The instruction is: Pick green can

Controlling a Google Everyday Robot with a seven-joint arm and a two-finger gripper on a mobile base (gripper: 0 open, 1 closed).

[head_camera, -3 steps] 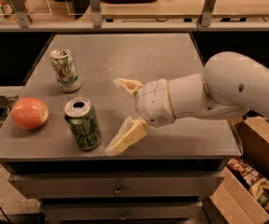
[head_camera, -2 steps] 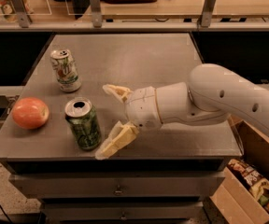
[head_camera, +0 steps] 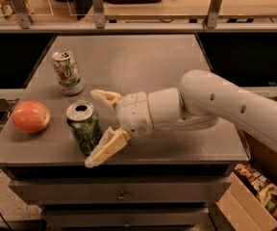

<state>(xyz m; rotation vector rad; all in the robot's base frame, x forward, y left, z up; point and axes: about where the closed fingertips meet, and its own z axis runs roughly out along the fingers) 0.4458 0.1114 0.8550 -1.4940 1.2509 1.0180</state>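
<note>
The green can (head_camera: 84, 127) stands upright near the table's front left edge, dark green with pale scratchy markings and a silver top with an open tab hole. My gripper (head_camera: 96, 128) reaches in from the right on a white arm and is open. One pale finger (head_camera: 105, 149) lies in front of the can near the table edge. The other finger (head_camera: 105, 96) lies behind and to the right of it. The can sits partly between the fingers, at their tips.
A mostly white can (head_camera: 67, 72) with a green-and-red logo stands behind the green can. A reddish apple (head_camera: 31, 116) lies to its left. The grey table (head_camera: 143, 61) has drawers below. A cardboard box (head_camera: 258, 191) with snacks sits on the floor at right.
My gripper has moved left across the table toward the green can, and its open fingers now bracket the can's right side. The can, the white can and the apple have not moved.
</note>
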